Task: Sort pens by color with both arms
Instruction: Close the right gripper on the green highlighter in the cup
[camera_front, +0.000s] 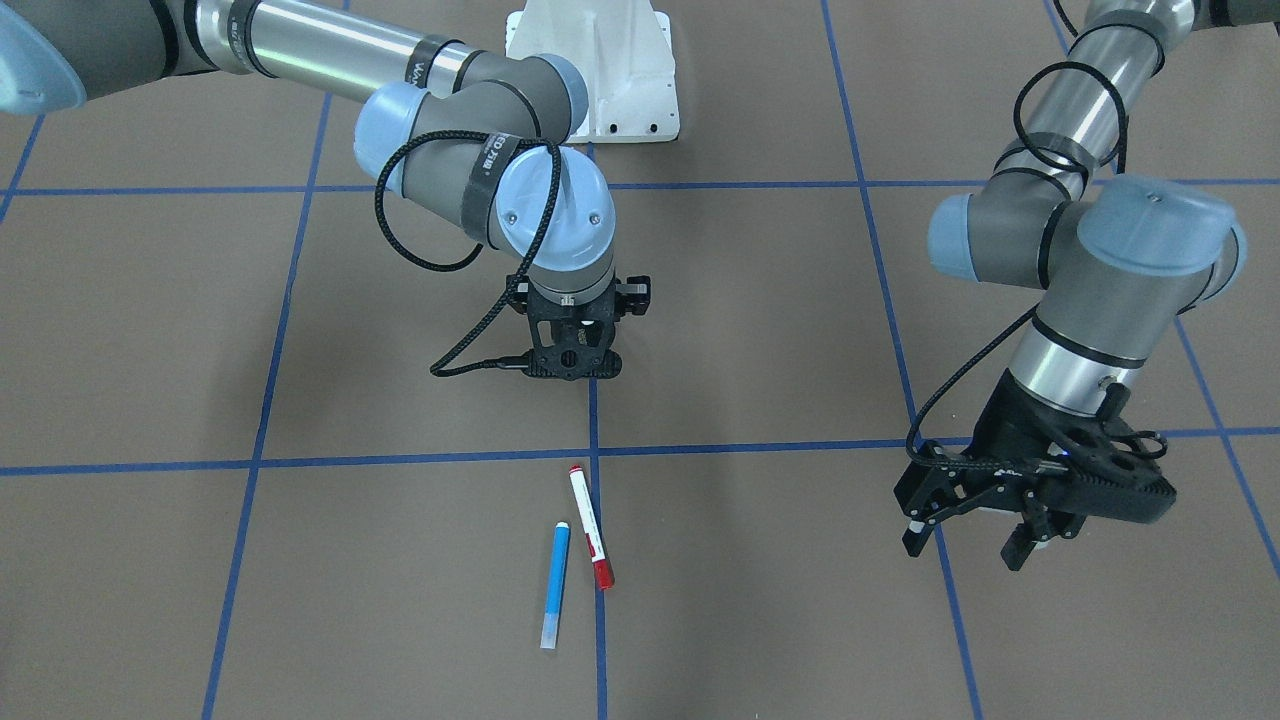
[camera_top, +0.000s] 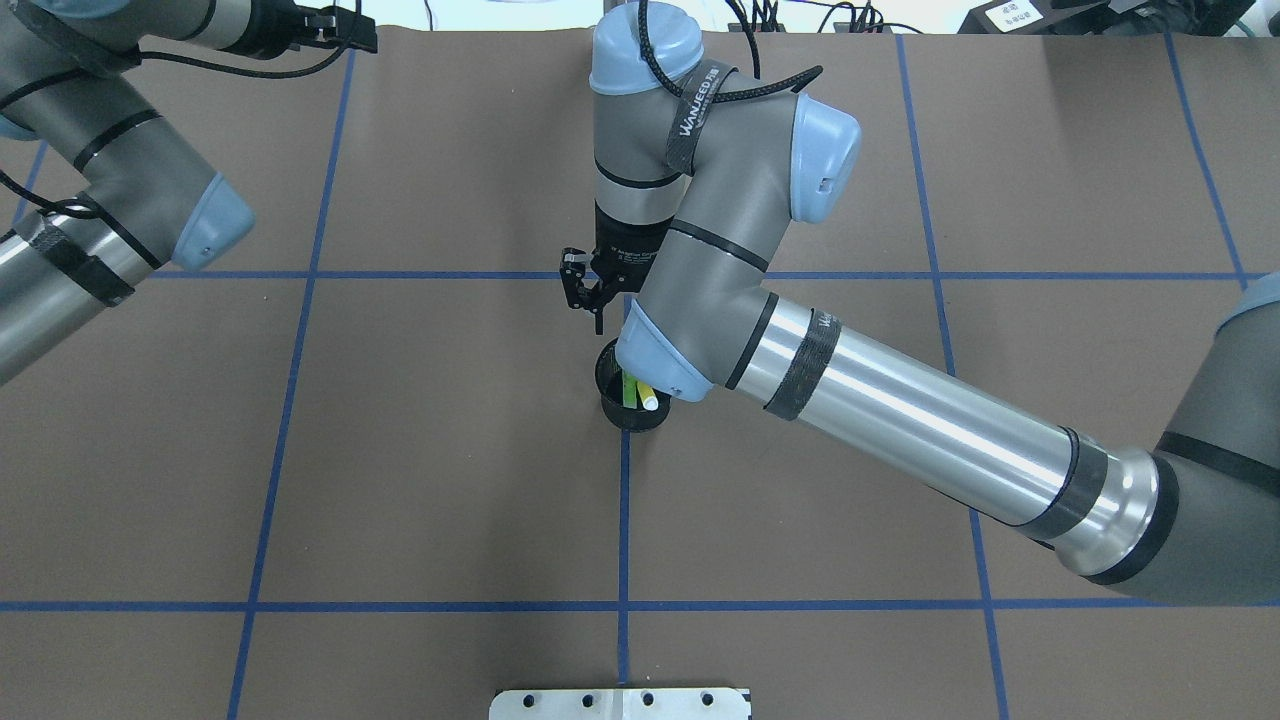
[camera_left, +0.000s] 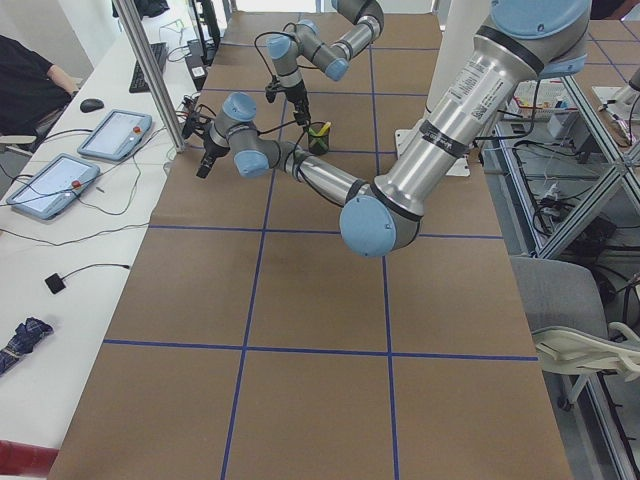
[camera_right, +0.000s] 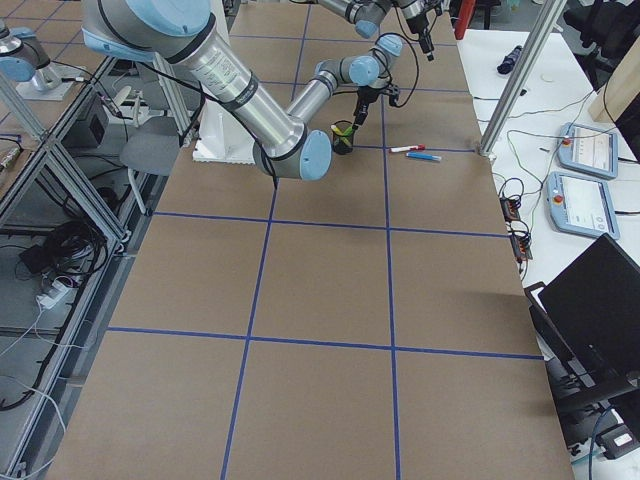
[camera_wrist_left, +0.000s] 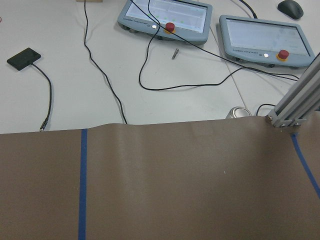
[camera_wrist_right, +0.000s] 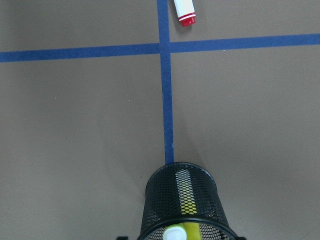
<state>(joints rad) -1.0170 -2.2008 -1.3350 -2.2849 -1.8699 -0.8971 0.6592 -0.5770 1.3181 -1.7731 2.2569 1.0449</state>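
Note:
A blue pen and a white pen with red ends lie side by side on the brown table, close to the middle blue tape line. A green pen and a yellow pen stand in the black mesh cup. My right gripper hangs over the cup, pointing down, and looks open and empty. Its wrist view shows the cup just below and the white pen's red end farther out. My left gripper is open and empty, well off to the side of the loose pens.
The white pedestal base stands at the robot's side. Beyond the table's far edge are tablets, cables and an aluminium post. Blue tape lines grid the brown table.

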